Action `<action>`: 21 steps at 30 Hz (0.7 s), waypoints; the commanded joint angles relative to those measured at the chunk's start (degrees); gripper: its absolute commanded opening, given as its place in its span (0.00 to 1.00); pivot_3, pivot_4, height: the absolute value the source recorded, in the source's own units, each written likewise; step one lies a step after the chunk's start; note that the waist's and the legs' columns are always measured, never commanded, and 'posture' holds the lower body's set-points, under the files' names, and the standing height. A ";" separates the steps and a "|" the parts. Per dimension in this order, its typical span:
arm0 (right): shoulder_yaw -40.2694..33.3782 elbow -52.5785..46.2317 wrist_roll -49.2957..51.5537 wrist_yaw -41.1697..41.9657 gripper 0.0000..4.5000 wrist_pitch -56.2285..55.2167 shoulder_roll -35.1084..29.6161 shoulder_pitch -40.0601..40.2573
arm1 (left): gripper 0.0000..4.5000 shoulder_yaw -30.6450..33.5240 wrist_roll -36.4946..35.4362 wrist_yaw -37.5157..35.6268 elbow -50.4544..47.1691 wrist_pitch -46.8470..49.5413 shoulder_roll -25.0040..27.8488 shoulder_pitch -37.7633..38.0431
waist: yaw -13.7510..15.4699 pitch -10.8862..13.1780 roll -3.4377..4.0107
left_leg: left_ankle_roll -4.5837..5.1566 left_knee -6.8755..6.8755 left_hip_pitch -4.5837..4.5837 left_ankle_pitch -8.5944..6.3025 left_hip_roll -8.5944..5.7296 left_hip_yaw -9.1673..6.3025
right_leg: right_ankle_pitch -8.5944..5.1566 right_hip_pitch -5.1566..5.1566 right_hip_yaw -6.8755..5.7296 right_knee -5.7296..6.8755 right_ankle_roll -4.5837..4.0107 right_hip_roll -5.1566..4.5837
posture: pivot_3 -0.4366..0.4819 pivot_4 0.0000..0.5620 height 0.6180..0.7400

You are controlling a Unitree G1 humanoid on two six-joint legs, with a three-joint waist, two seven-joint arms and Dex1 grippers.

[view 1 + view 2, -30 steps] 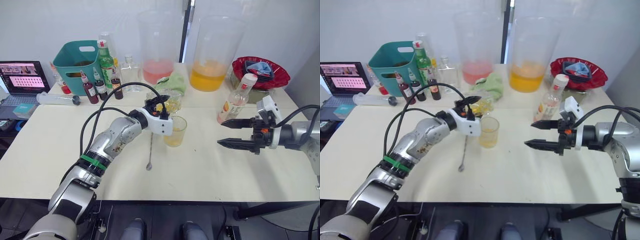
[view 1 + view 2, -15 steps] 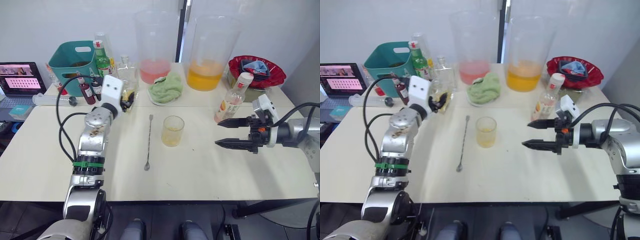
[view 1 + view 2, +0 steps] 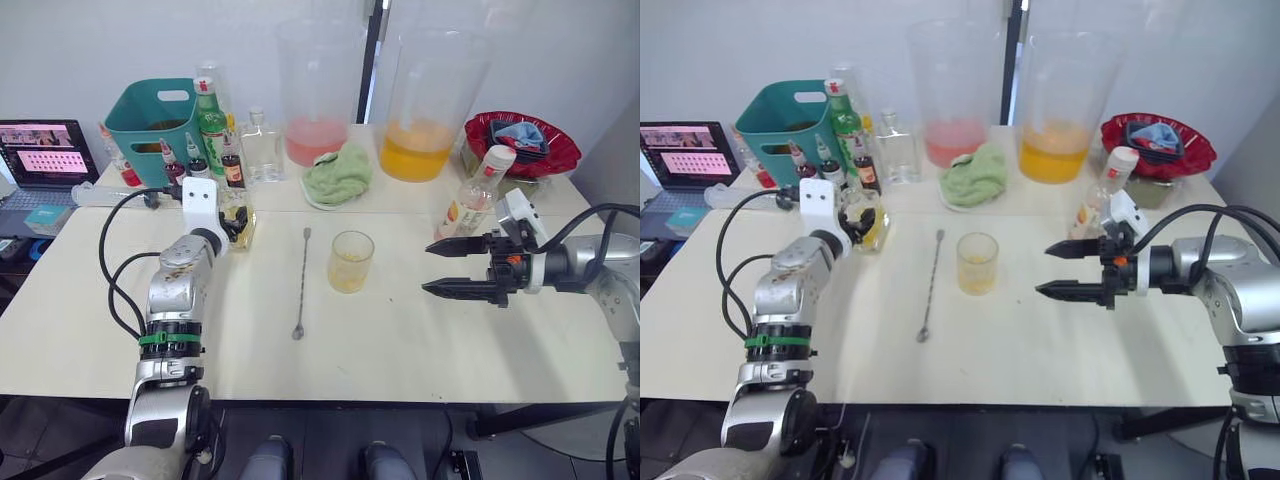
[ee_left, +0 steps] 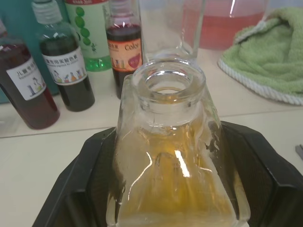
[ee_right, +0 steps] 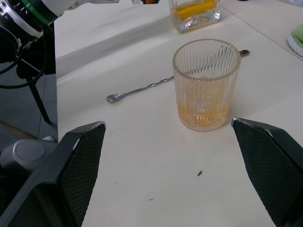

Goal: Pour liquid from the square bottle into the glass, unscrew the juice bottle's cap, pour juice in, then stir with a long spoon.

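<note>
Cream table (image 3: 420,340) is lying open at lower centre; left gripper (image 3: 236,225) is clamping square bottle (image 3: 241,228) centre-left; right gripper (image 3: 442,268) is spreading its fingers centre-right.

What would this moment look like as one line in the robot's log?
left gripper: shut on square bottle, upright on table | right gripper: open, facing glass | glass: some yellow liquid | spoon: lying on table

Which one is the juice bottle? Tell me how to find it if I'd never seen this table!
Look for the big pitcher with orange liquid at the back of the table. Just to its right, in front of a red bowl, stands the juice bottle. It is the slim one with a white cap and an orange-red label, standing alone, far from the bottles by the teal bin.
</note>
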 commanded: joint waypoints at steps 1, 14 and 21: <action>-1.60 -1.54 0.90 -0.40 1.00 0.36 -0.08 -1.26 | 0.61 -0.39 -0.74 -1.01 -2.67 -2.19 2.05 -0.38 | -0.01 0.00 0.00 | 0.00 0.00 0.00 0.00 0.00 0.00 | 0.00 -0.01 0.00 -0.01 0.00 0.00 | 0.48 0.27 1.00; -1.94 0.30 1.24 0.25 1.00 -0.08 0.39 -3.16 | 1.00 1.53 -6.99 -3.03 -13.36 -3.04 4.66 -4.85 | 0.02 0.00 -0.01 | 0.00 0.13 0.00 0.00 -0.01 0.00 | 0.00 0.01 0.00 -0.07 0.00 -0.02 | 0.48 0.27 1.00; -1.80 2.71 0.97 1.45 1.00 -0.35 0.55 -5.30 | 1.00 0.17 -14.02 -13.18 -22.11 2.91 13.93 -9.52 | -0.25 -0.03 0.03 | 0.00 0.17 0.00 0.00 0.01 0.01 | 0.00 0.01 0.01 -0.06 0.00 0.01 | 0.48 0.27 1.00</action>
